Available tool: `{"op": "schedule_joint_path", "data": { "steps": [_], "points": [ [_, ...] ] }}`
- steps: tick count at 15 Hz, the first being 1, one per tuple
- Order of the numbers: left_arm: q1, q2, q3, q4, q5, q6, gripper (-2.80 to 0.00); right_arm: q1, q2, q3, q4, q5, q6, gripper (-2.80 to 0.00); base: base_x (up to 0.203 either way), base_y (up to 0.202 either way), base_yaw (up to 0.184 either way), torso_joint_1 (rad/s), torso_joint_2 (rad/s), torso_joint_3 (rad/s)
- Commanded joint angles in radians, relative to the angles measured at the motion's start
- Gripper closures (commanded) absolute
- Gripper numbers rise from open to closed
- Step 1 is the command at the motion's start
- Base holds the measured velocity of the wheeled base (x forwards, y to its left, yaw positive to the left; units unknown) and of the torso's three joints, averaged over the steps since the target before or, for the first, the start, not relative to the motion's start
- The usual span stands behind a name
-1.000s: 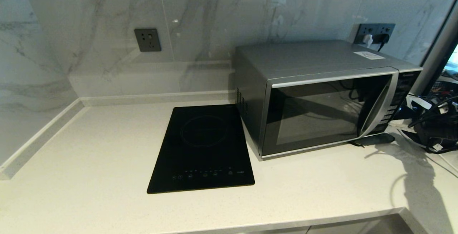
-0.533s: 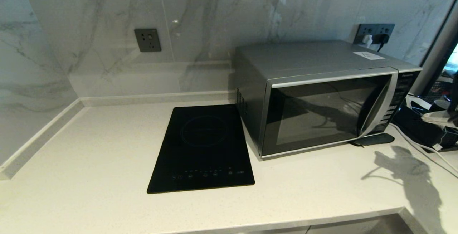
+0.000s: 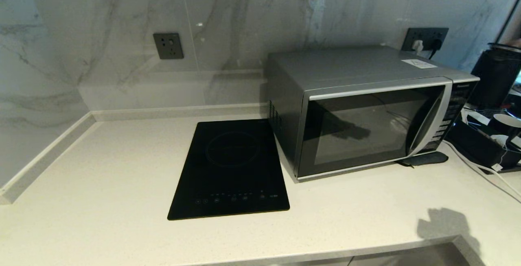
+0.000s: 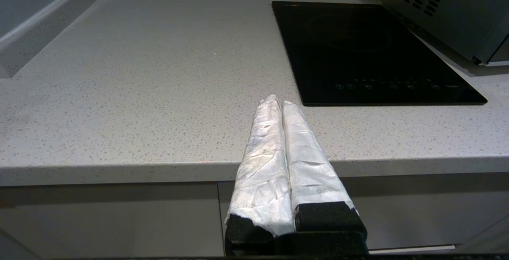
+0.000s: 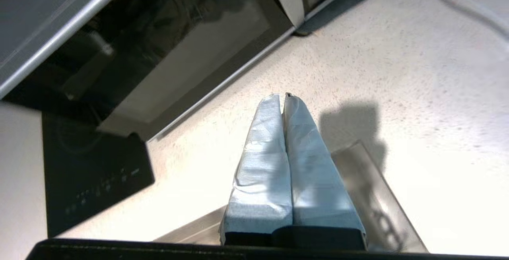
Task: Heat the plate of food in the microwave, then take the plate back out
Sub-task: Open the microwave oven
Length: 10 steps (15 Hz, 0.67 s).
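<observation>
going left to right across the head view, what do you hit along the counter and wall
grey wall socket → black induction hob → microwave → second wall socket with plugs → black container at the right edge

Brushed silver microwave [image 3: 362, 107] with glossy dark glass door, speckled matt countertop [image 3: 101, 168], glossy black hob [image 3: 230, 168]

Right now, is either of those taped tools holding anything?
No. The left tool and the right tool are both shut on nothing, above the countertop.
</observation>
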Motion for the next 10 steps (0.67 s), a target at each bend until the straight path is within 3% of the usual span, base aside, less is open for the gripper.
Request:
{"op": "schedule_joint_path", "data": {
  "steps": [1, 4, 9, 10],
  "points": [
    [0.000, 0.001, 0.000, -0.001, 0.000, -0.002, 0.00, 0.087, -0.256, 0.024, 0.030, -0.047, 0.002, 0.00, 0.000, 0.000, 0.000, 0.000, 0.00, 0.000],
    [0.000, 0.001, 0.000, -0.001, 0.000, 0.000, 0.00, 0.130, -0.477, 0.093, 0.066, -0.069, -0.007, 0.00, 0.000, 0.000, 0.000, 0.000, 0.00, 0.000],
    [0.000, 0.001, 0.000, -0.001, 0.000, 0.000, 0.00, 0.187, -0.801, 0.332, 0.085, -0.074, -0.143, 0.00, 0.000, 0.000, 0.000, 0.000, 0.00, 0.000],
    [0.000, 0.001, 0.000, -0.001, 0.000, 0.000, 0.00, 0.196, -0.813, 0.354, 0.098, -0.077, -0.138, 0.00, 0.000, 0.000, 0.000, 0.000, 0.00, 0.000]
  ]
}}
